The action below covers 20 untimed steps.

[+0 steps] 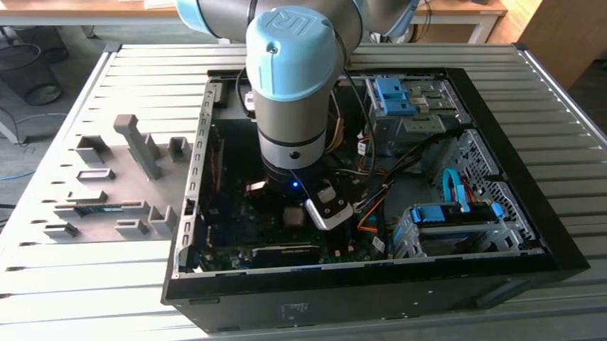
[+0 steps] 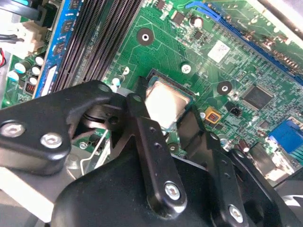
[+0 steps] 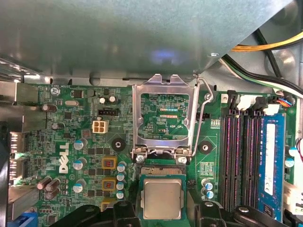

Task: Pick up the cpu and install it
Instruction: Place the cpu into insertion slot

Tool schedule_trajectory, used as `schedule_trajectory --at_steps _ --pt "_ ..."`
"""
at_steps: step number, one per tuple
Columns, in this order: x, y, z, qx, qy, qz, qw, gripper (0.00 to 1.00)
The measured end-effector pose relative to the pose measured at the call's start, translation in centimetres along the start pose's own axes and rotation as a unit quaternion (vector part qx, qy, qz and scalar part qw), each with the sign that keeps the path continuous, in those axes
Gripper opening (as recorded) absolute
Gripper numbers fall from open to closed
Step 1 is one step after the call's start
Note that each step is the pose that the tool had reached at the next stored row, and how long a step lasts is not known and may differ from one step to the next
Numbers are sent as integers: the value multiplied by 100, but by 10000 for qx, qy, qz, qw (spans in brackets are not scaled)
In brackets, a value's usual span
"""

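Where the exterior view's left begins, a grey fixture tray (image 1: pixel 114 185) is laid on the slatted table (image 1: pixel 57 284). Its slots are shaped so that parts are kept apart and at known places, and a green memory stick (image 1: pixel 99 208) is seen lying in one of them. Beside it the open computer case (image 1: pixel 379 305) is set flat with its side panel off, so that the motherboard (image 3: pixel 66 123) is reached from above. At the middle the arm (image 1: pixel 294 92) is lowered straight into the case, and the gripper (image 2: pixel 166 113) is placed astride the cpu (image 3: pixel 162 197). The cpu is found just above the socket, just beside the load plate (image 3: pixel 163 85), which is swung up with its lever (image 3: pixel 208 96) unhooked so that the seat is left free. The cpu is clamped, not merely straddled. Judged from this, the installing step is in hand, with the plate not yet shut. At the exterior view's right, drive bays (image 1: pixel 446 227) and blue cables (image 1: pixel 448 186) are kept well apart from the work.
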State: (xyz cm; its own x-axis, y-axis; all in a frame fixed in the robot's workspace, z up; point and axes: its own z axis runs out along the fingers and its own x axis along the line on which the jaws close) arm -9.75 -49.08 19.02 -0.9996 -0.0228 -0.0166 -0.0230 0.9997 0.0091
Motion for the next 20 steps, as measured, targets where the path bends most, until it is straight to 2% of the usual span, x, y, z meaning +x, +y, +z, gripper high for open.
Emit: schedule_trajectory --at_steps 1,10,14,20 --pt "0 0 0 0 0 0 10000 55" --pt "-1 0 0 4 0 -14 10000 55" --pt "50 2 2 6 -2 -16 10000 55" --pt "33 1 14 16 1 -16 10000 55"
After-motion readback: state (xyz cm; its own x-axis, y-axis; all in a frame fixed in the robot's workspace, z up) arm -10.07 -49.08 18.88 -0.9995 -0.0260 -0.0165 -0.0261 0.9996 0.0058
